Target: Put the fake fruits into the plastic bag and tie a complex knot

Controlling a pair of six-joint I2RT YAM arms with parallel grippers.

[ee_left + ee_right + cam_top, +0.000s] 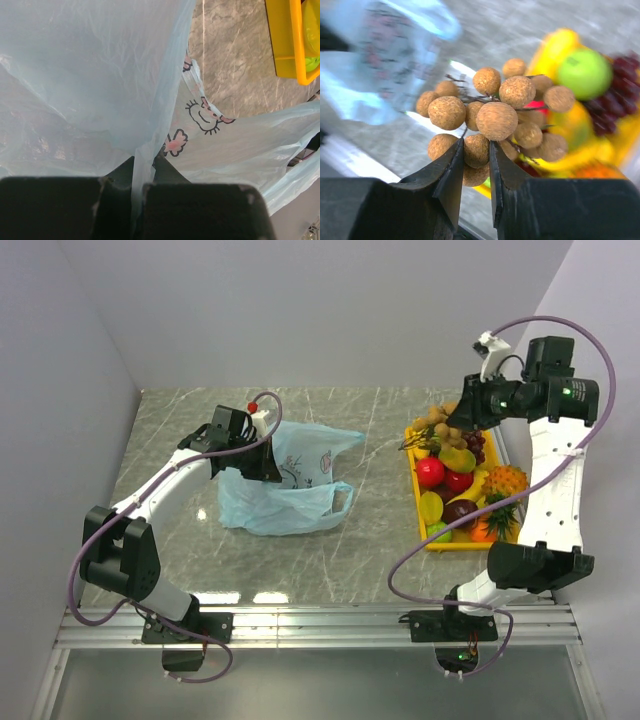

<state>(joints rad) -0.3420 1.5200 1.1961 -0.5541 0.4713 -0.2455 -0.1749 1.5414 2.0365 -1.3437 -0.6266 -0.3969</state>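
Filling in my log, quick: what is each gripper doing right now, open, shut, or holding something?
Left gripper: shut on a fold of the plastic bag.
Right gripper: shut on the bunch of brown fruits.

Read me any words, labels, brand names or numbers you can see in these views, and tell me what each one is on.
No readable text in any view.
plastic bag: only pink and black cartoon drawings, no letters visible.
green fruit: a small dark mark, perhaps a sticker, too blurred to read.
yellow tray: nothing printed on the part that shows.
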